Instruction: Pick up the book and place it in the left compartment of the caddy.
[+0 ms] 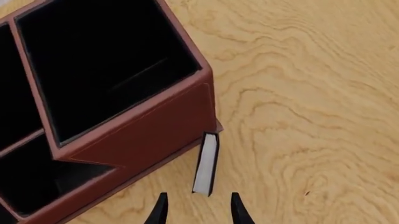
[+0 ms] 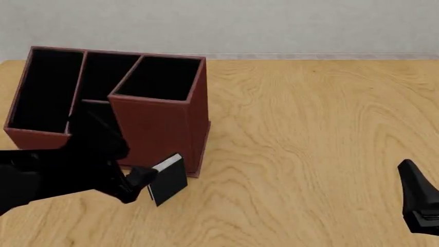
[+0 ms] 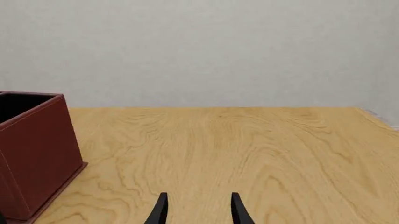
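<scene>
Black book (image 1: 206,163) stands on edge beside the caddy (image 1: 149,130); the left claw (image 1: 197,210) hovers spread, empty.

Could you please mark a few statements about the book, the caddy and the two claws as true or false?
1. The book already lies inside the caddy. False: it is outside, by the caddy's near corner.
2. The left claw is open, nothing between its fingers. True.
3. The right claw grips the book. False: it is open over bare table.
4. The left compartment shows no book in it. True.
</scene>
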### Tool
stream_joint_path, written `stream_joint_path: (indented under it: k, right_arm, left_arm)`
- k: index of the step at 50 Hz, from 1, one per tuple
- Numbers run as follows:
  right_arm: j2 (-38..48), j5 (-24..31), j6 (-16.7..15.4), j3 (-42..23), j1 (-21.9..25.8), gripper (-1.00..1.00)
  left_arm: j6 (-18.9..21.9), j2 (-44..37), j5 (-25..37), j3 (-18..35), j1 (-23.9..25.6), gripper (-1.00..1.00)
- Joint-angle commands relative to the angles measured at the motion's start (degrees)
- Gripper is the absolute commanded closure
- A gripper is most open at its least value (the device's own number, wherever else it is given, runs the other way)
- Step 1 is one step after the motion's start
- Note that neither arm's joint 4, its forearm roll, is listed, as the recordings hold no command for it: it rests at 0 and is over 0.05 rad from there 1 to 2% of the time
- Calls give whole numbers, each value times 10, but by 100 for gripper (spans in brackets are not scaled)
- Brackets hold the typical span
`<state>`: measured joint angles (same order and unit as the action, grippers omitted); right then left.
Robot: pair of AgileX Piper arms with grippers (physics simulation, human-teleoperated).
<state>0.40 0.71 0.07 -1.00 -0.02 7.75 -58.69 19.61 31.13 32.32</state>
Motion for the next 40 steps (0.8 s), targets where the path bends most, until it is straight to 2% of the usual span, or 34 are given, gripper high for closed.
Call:
stream_joint_path:
  k: [1, 40]
  right_arm:
    - [0, -4, 0, 4, 0, -100]
    - [0, -4, 0, 4, 0, -100]
  left_arm:
    - [0, -39, -40, -9, -2, -100]
    - [-19, -160, -159, -43, 1, -100]
